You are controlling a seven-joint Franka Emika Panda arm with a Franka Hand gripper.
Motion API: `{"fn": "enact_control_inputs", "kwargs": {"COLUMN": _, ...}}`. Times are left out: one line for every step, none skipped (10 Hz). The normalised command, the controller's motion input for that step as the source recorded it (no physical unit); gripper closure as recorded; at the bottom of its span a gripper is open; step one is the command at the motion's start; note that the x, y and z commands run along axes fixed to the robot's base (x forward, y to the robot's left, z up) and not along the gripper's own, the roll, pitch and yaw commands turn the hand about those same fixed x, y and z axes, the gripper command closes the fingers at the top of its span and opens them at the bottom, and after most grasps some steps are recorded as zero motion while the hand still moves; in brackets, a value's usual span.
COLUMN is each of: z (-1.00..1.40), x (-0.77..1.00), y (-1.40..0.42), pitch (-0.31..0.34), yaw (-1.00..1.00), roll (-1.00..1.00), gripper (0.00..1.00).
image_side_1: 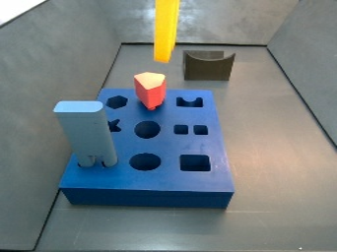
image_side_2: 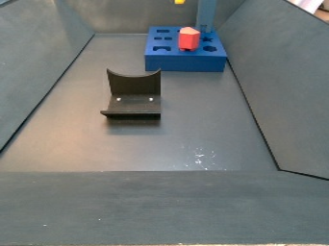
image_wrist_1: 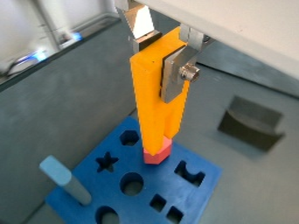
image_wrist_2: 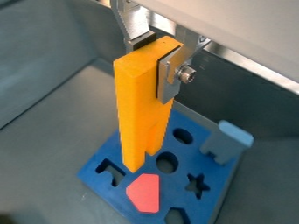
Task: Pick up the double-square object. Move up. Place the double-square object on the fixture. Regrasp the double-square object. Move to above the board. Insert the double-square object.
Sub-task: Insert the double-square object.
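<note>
My gripper [image_wrist_1: 162, 57] is shut on the top end of the double-square object [image_wrist_1: 158, 114], a slim orange-yellow block hanging upright; both wrist views show this [image_wrist_2: 142, 105]. The silver fingers [image_wrist_2: 174, 74] clamp its two sides. Its lower end hangs above the blue board [image_wrist_1: 198, 194], close to the red peg [image_wrist_2: 142, 191] and clear of the board's top. In a side view the double-square object [image_side_1: 166, 30] hangs over the board's far edge [image_side_1: 198, 182], and the gripper is above the frame. The fixture [image_side_1: 208, 65] stands empty behind the board.
A tall light-blue block [image_side_1: 83, 133] stands in a corner hole of the board. The red peg [image_side_1: 150, 90] stands in a hole near the far edge. Several other holes are open. Grey walls enclose the floor. The fixture [image_side_2: 131, 96] stands apart from the board [image_side_2: 187, 58].
</note>
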Motion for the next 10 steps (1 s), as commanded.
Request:
{"fn": "enact_control_inputs", "kwargs": {"z": -0.33, "x": 0.0, "y": -0.05, "pitch": 0.0, "yaw": -1.0, "roll": -0.06, "gripper": 1.0}}
{"fn": "enact_control_inputs", "kwargs": {"z": -0.21, "x": 0.0, "y": -0.12, "pitch": -0.001, "yaw": -0.95, "roll": -0.09, "gripper": 1.0}}
{"fn": "enact_control_inputs", "kwargs": {"z": -0.07, "x": 0.0, "y": -0.19, "pitch": 0.0, "yaw": -0.9, "roll": -0.11, "gripper": 1.0}}
{"fn": "enact_control_inputs", "kwargs": {"z": -0.1, "x": 0.0, "y": -0.09, "pitch": 0.0, "yaw": -0.97, "roll": -0.11, "gripper": 1.0}}
{"fn": "enact_control_inputs", "kwargs": {"z": -0.09, "x": 0.0, "y": -0.11, "pitch": 0.0, "yaw": -0.96, "roll": -0.1, "gripper": 1.0}}
{"fn": "enact_control_inputs", "kwargs": {"z": -0.09, "x": 0.0, "y": -0.12, "pitch": 0.0, "yaw": -0.97, "roll": -0.1, "gripper": 1.0}}
{"fn": "enact_control_inputs", "kwargs": {"z": -0.1, "x": 0.0, "y": -0.11, "pitch": -0.003, "yaw": -0.98, "roll": -0.09, "gripper": 1.0}}
{"fn": "enact_control_inputs", "kwargs": {"z": -0.12, "x": 0.0, "y": -0.08, "pitch": -0.003, "yaw": -1.0, "roll": -0.09, "gripper": 1.0}}
{"fn": "enact_control_inputs", "kwargs": {"z": -0.13, "x": 0.0, "y": -0.06, "pitch": 0.0, "yaw": -1.0, "roll": -0.09, "gripper": 1.0}}
{"fn": "enact_control_inputs", "kwargs": {"z": -0.13, "x": 0.0, "y": -0.05, "pitch": 0.0, "yaw": -1.0, "roll": -0.1, "gripper": 1.0}}
